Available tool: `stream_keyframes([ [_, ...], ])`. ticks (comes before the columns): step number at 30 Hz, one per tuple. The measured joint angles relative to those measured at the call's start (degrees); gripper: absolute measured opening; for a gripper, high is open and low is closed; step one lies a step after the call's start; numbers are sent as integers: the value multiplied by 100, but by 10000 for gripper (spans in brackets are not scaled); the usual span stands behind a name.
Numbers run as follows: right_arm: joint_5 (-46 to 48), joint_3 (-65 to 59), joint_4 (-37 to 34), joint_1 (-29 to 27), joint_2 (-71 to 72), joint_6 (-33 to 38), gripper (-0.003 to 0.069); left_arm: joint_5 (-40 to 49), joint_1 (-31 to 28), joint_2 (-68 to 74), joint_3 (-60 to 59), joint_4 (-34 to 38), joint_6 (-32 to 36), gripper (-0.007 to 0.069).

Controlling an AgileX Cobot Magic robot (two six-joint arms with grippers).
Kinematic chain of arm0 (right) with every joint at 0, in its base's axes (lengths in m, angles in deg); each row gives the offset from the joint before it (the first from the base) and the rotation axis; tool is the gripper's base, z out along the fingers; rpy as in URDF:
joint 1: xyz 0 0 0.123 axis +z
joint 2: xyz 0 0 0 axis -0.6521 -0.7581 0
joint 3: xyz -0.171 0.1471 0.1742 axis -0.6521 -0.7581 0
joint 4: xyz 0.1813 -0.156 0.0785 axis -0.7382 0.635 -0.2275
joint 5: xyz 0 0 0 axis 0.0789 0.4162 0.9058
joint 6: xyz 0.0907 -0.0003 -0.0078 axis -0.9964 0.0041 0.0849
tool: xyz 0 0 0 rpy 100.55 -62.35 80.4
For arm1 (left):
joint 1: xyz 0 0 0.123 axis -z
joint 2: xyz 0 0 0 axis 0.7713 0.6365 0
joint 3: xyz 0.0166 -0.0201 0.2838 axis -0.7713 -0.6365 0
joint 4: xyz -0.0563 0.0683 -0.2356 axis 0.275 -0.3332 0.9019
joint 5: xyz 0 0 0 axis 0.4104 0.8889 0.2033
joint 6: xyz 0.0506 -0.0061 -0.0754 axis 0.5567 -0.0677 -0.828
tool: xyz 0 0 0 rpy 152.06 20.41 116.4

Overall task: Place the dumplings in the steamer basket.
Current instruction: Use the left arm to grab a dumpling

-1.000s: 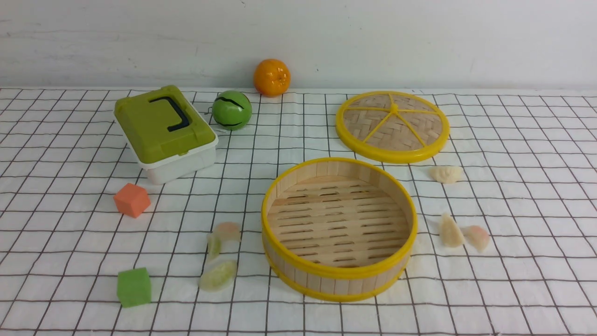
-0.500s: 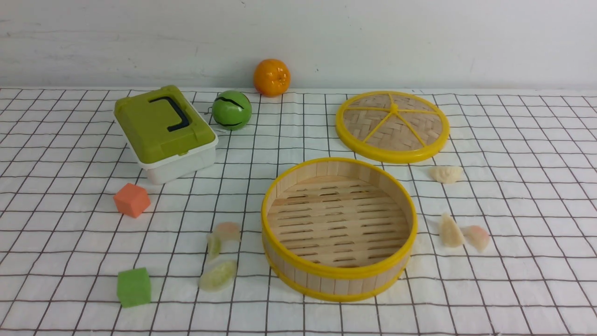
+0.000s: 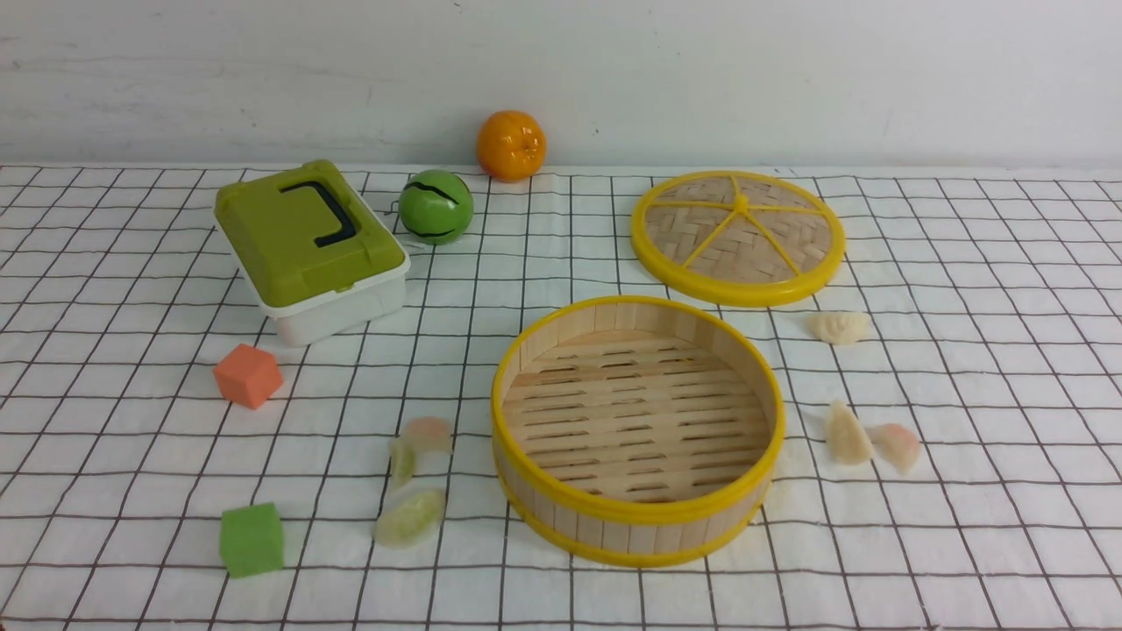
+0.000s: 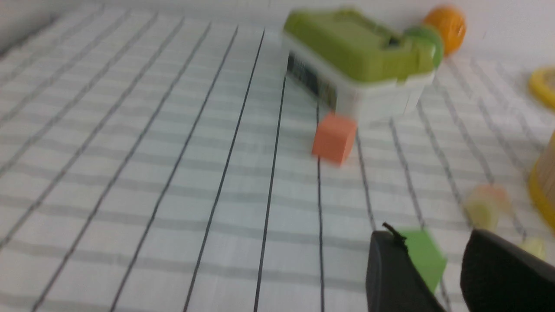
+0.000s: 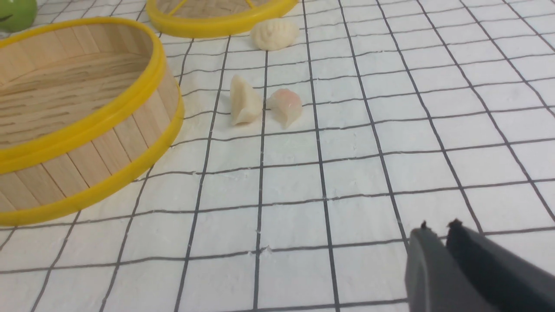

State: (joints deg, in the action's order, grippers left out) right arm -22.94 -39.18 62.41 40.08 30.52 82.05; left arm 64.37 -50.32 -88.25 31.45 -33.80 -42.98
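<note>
Black fingers up close: the left tool [image 4: 431, 237] stands well parted, gripping nothing, hanging low over the bench [image 3: 964, 543], with the green cube [image 3: 252, 539] showing through the gap in a blurred wrist view. The right tool [image 5: 438, 226] has its fingers pressed almost together, just a slit between them, nothing held, above the checked cloth.

Out on the bench now, nearest first. The green cube is at the left, then the green-tinted dumpling [image 3: 410, 517]. Just behind it a slim pale-green dumpling [image 3: 401, 460] touches a pink dumpling [image 3: 428, 433]. All three lie just left of the steamer basket [image 3: 637, 526], which stands upright in the middle.

Off its right side, a cream dumpling [image 3: 848, 436] and a second pink dumpling [image 3: 896, 445] sit side by side, touching or nearly so. Further back come the orange cube [image 3: 248, 375] at left and the far cream dumpling [image 3: 838, 327] at right, just in front of the woven lid [image 3: 738, 237] lying flat. All six dumplings are on the cloth, outside the basket.

Behind those are the green-lidded box [image 3: 311, 245], the green ball [image 3: 436, 206], and at the wall the orange [image 3: 511, 145].
</note>
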Motion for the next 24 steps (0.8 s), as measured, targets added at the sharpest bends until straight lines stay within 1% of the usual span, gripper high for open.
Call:
stream_keyframes([
  [2,-277,-40,0,0,0,0,69,-860,0,0,0,-34,0,240],
  [4,-817,-46,0,0,0,0,71,-1821,0,0,0,-58,0,240],
  [7,-1850,-46,0,0,0,0,73,-3042,0,0,0,-69,0,240],
  [8,-2303,-46,0,0,0,5,76,-3571,0,0,0,-73,-10,240],
  [10,-2993,-46,0,0,0,-5,78,-4290,0,0,0,-96,-68,240],
  [11,-3517,-46,0,0,0,-107,80,-4748,0,0,0,-96,-159,240],
  [12,-3590,-46,0,0,0,-107,80,-4748,0,0,0,-96,-159,240],
  [13,-4165,-46,-17,0,0,-382,83,-5045,0,0,0,-114,-336,240],
  [15,-4812,-46,-25,0,0,-765,83,-5267,0,0,0,-137,-663,240],
  [17,-5169,-46,-41,0,0,-1018,85,-5375,0,0,0,-137,-1013,240],
  [20,-5360,-46,-35,0,0,-1222,90,-5218,0,0,96,-148,-1749,237],
  [21,-5376,-46,-31,0,0,-1266,90,-4931,0,0,250,-148,-1971,230],
  [22,-5396,-46,-31,0,0,-1327,90,-4432,0,0,525,-168,-2324,213],
  [23,-5402,-46,-31,0,0,-1327,90,-4338,0,0,578,-167,-2368,209],
  [24,-5417,-46,-54,0,0,-1354,90,-3467,0,96,1114,-257,-2690,166],
])
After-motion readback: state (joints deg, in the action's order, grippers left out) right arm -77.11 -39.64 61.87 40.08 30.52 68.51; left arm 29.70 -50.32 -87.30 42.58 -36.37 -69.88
